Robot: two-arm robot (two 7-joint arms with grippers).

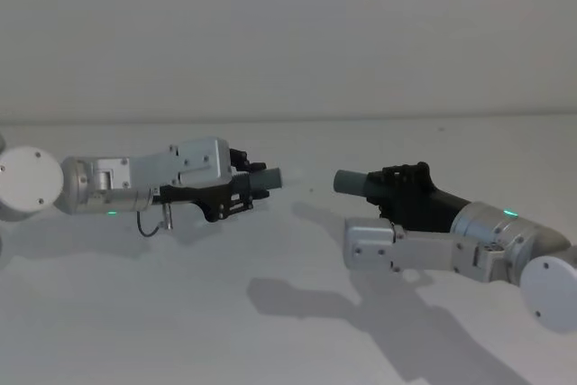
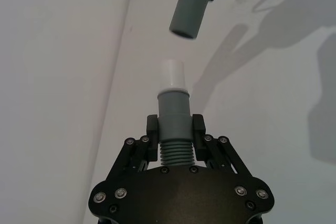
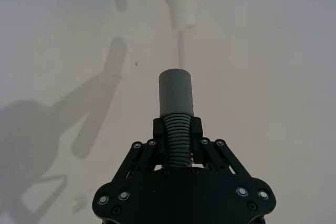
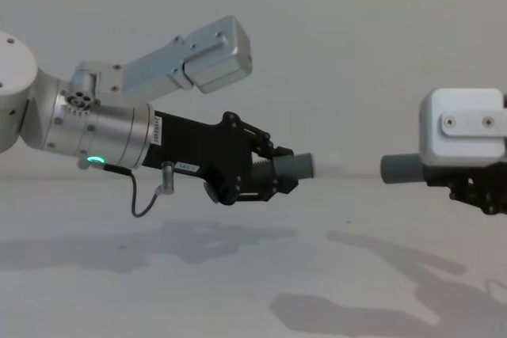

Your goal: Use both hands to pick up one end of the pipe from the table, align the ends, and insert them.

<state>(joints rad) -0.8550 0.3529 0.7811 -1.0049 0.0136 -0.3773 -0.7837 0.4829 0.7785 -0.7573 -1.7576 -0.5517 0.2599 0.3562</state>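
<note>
White table [image 1: 288,331], matte and bare, under a plain pale wall [image 1: 288,24]; shadows of both arms cast across it.

Two pipe pieces counted, both lifted clear of the table, neither lying on it. Two grippers counted, one piece in each.

Left gripper [image 1: 242,188] reaching in from the left, jaws pinched narrow on the smooth grey collar of the left pipe piece [image 1: 263,178]. From the left wrist: fingers [image 2: 152,129] pressed to either side of the grey collar, ribs below it, pale whitish tip [image 2: 172,75] at the free end. Small green light on the left arm [image 4: 95,136].

Right gripper [image 1: 397,188] reaching in from the right, jaws closed narrow on the ribbed neck of the right pipe piece [image 1: 352,183]. From the right wrist: fingers [image 3: 160,129] clamped on the ribs, smooth dark grey round end [image 3: 176,90] jutting past them. Green glint on the right arm [image 1: 505,241] too.

Relative to the left pipe piece: right pipe piece just across a clear gap, ends facing each other, apart and not touching. From the chest: both ends at about the same height, whitish tip [image 4: 323,165] pointing at the grey open end [image 4: 400,168]. From both wrists, the opposite piece slightly off to one side of the held one, not quite in line.
</note>
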